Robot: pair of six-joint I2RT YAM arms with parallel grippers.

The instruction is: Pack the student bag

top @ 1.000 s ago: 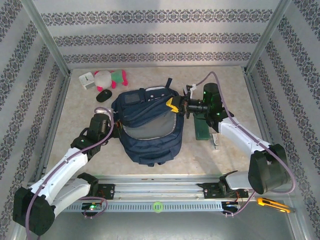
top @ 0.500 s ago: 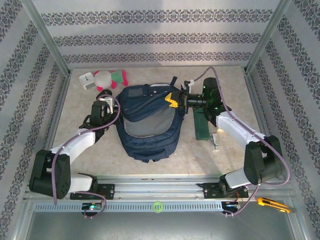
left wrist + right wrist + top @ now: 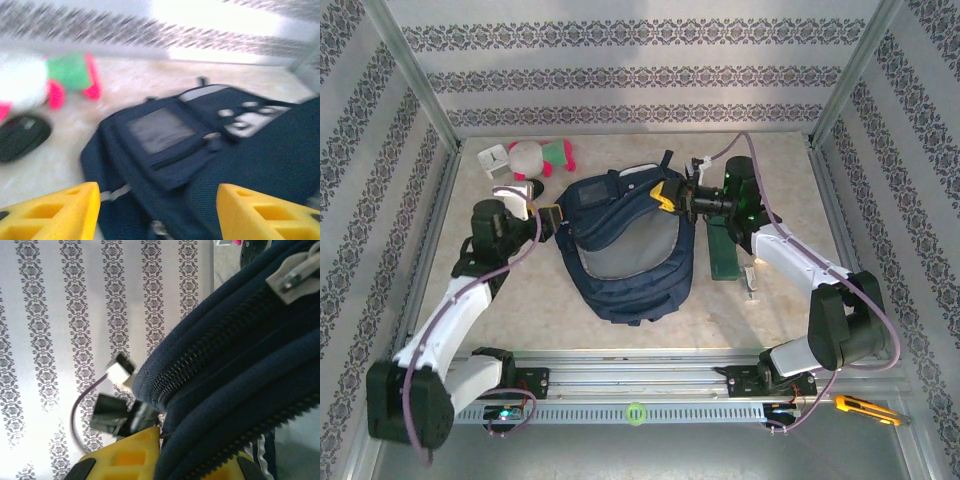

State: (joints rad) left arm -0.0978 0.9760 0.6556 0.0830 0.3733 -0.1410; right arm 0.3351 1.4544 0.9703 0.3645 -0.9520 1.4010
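The student bag [image 3: 625, 250], a large navy backpack with a grey panel, lies in the middle of the table. My left gripper [image 3: 544, 216] hovers just off the bag's upper left corner, open, nothing between its yellow fingers. In the left wrist view the bag [image 3: 200, 150] fills the space ahead of the open left gripper [image 3: 157, 220]. My right gripper [image 3: 666, 196] is shut on the bag's zipped rim at its upper right. In the right wrist view the bag's folded zip edge [image 3: 240, 365] is pinched in the right gripper [image 3: 195, 462].
A pink, green and white plush toy [image 3: 542, 155] and a small white item [image 3: 494, 158] lie at the back left. A black mouse [image 3: 22, 137] sits near the plush. A dark green object [image 3: 725, 250] lies right of the bag. A yellow knife [image 3: 865, 408] rests on the front rail.
My left gripper has let go of the bag's left side, opened, and risen toward the back of the table. The right gripper keeps its hold, and the bag has shifted slightly right.
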